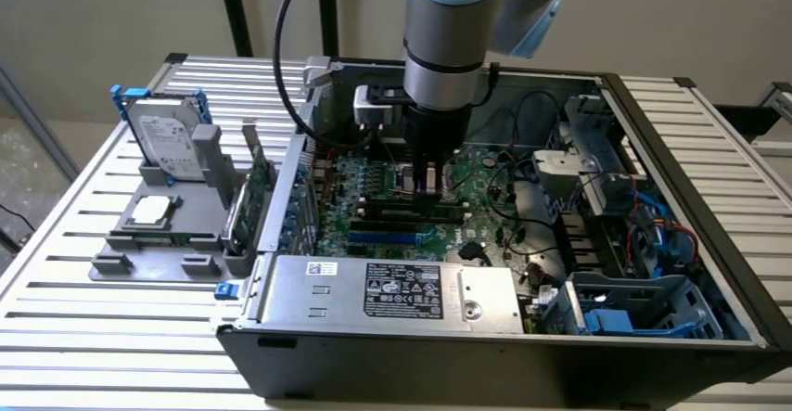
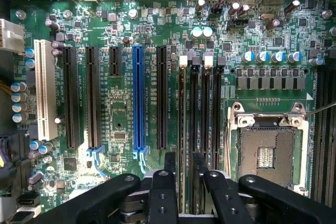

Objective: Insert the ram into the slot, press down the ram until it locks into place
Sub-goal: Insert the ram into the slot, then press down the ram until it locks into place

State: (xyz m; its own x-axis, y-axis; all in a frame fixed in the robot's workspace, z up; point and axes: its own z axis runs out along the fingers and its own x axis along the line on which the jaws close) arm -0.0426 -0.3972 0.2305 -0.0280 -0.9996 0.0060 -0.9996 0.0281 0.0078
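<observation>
Pincer point(image 2: 184, 163) is standing with its fingers point(image 2: 169, 174) spread by a narrow gap, pinching nothing that can be confirmed. In the exterior view it is hanging low inside the open computer case point(image 1: 495, 351), close above the motherboard point(image 2: 119, 114).

The slot point(image 2: 182, 108), one of four parallel black sockets, is running straight into that gap. It is lying between the blue slot point(image 2: 138, 98) and the processor socket point(image 2: 268, 156).

The ram is not separating clearly from the dark sockets. Judging by the pincer's alignment, it is probably standing edge-on in the slot beneath the fingers, but its seating cannot be confirmed.

Hazards, as judged from this position:
- Pressing off the slot's centre line would be loading a neighbouring socket or flexing the motherboard.
- Pressing unevenly along the ram would be locking one end clip while leaving the other end raised.
- Pressing a ram whose notch is not matching the slot's key would be jamming it and risking a cracked stick.
</observation>
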